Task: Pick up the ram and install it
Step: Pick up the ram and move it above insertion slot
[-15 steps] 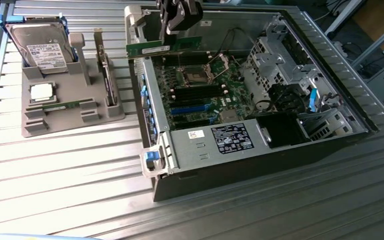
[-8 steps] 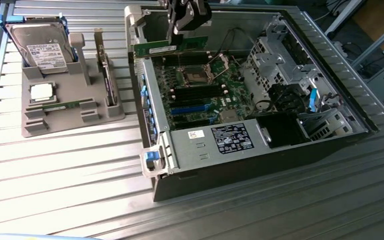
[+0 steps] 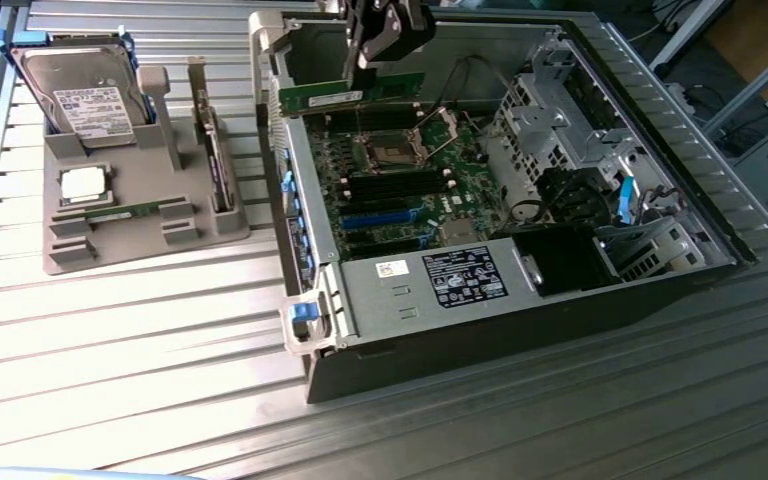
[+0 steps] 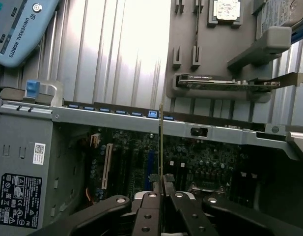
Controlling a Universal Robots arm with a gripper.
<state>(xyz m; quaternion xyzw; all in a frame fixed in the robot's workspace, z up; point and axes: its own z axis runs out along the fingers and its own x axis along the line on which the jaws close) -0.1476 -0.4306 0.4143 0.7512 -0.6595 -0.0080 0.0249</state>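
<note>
Wrist view shows the gripper clamped on the ram (edge-on) above the motherboard.

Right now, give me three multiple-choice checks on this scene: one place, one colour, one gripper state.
1. Where is the gripper?
A. Over a cardboard box
B. Over the open computer case
C. Over a toolbox

2. What colour is the clip on the case's near corner?
A. Red
B. Blue
C. Yellow

3. What is the gripper's state?
A. Open, holding nothing
B. Shut on the ram
C. Shut on a screwdriver

Answers:
1 B: the exterior view shows it above the far end of the case, over the motherboard.
2 B: the clip is plainly blue against the grey metal.
3 B: the wrist view shows the jaws pinched on the thin green stick, seen edge-on.
</note>
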